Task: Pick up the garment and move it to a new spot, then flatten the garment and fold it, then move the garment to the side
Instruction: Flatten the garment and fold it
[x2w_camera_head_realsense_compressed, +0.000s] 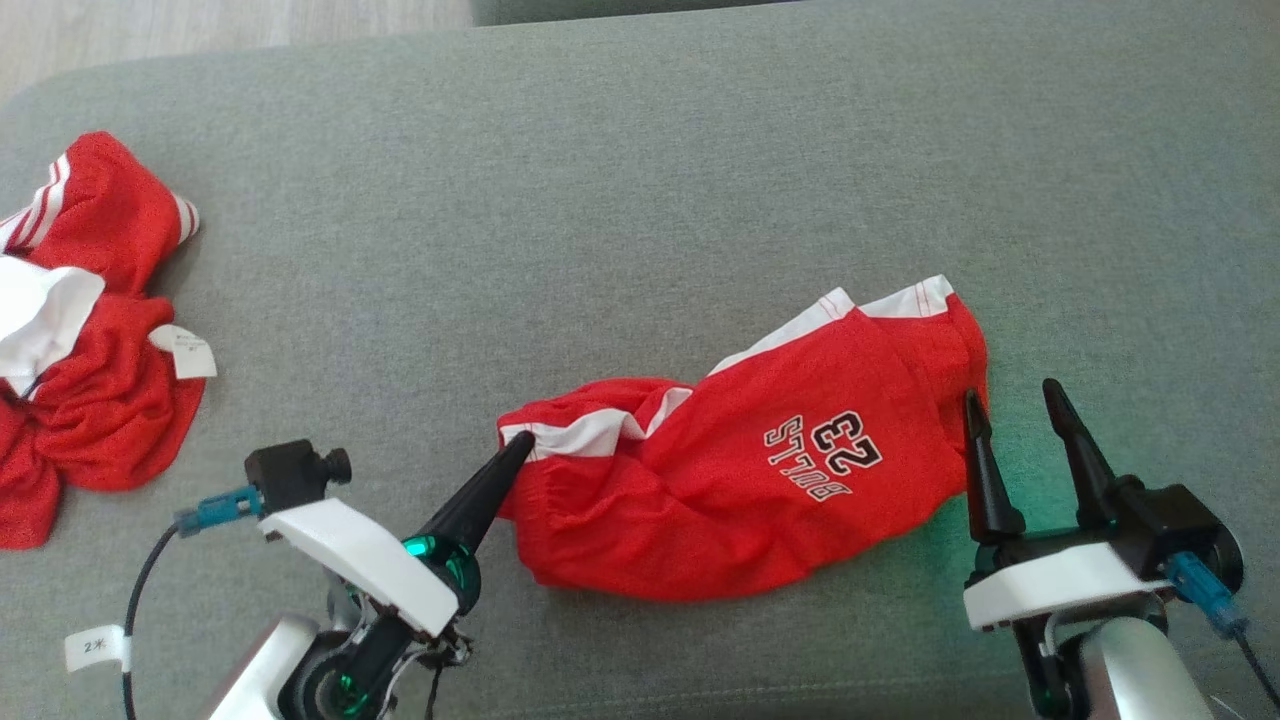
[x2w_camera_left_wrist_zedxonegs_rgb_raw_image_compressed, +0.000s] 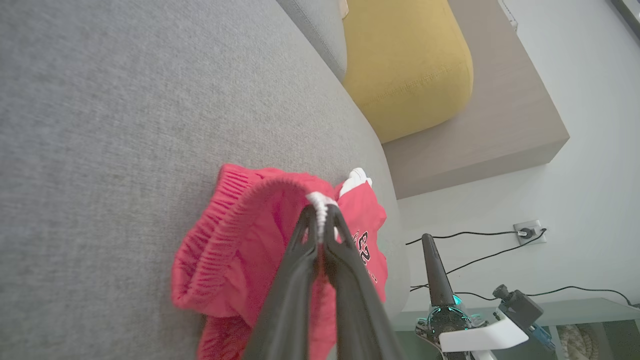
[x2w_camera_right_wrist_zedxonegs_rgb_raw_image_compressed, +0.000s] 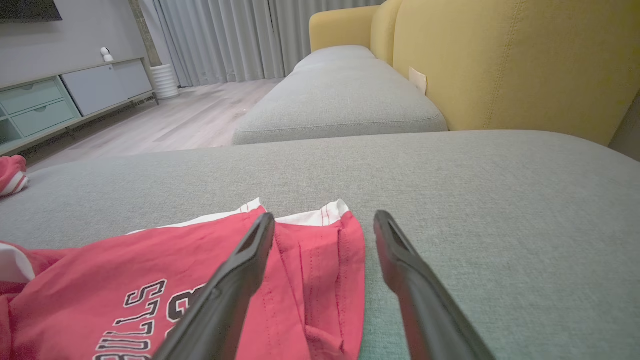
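Your left gripper (x2w_camera_head_realsense_compressed: 518, 447) is pinched shut on the white trim at the waist end of the red Bulls shorts (x2w_camera_head_realsense_compressed: 760, 480). Your right gripper (x2w_camera_head_realsense_compressed: 1010, 400) stands wide open and empty, one finger over the leg hem, one over bare cushion. Pick-up is in hand: close the right, then lift both. The shorts lie crumpled on the grey sofa cushion (x2w_camera_head_realsense_compressed: 700, 150).
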